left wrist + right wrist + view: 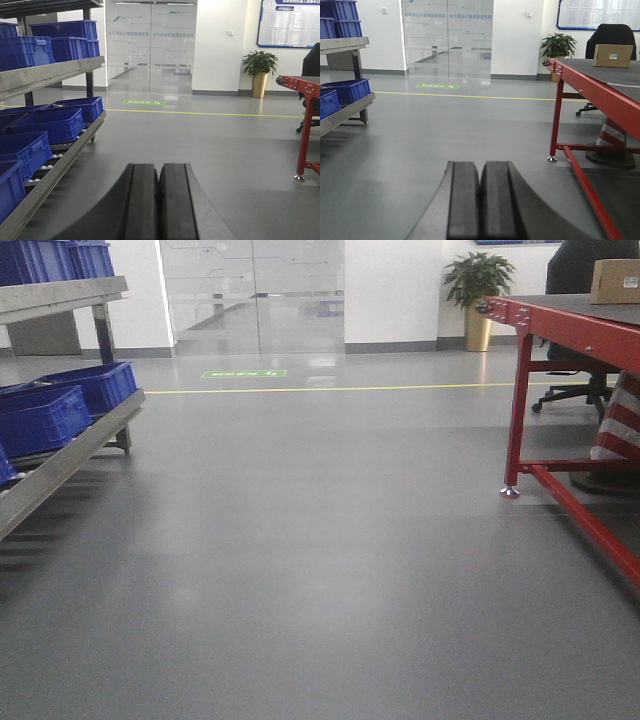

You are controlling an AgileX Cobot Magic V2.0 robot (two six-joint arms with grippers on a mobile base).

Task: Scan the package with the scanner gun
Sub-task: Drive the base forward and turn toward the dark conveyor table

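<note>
The package (614, 280) is a tan cardboard box with a small white label. It stands far off on the dark top of a red-framed table (560, 325) at the right, and it also shows in the right wrist view as the package (613, 55). The scanner gun is out of view. My left gripper (160, 167) is shut with nothing between its black pads, hanging over grey floor far from the table. My right gripper (480, 164) is likewise shut and holds nothing, with the table (590, 90) ahead to its right.
A metal rack (70, 445) with blue crates (60, 405) lines the left side. A red table leg (516, 410) and low crossbar stand at the right, with a striped cone (615, 137) beneath. Behind are an office chair (612, 35), a potted plant (477, 290), glass doors (255, 295) and a yellow floor line (330, 389).
</note>
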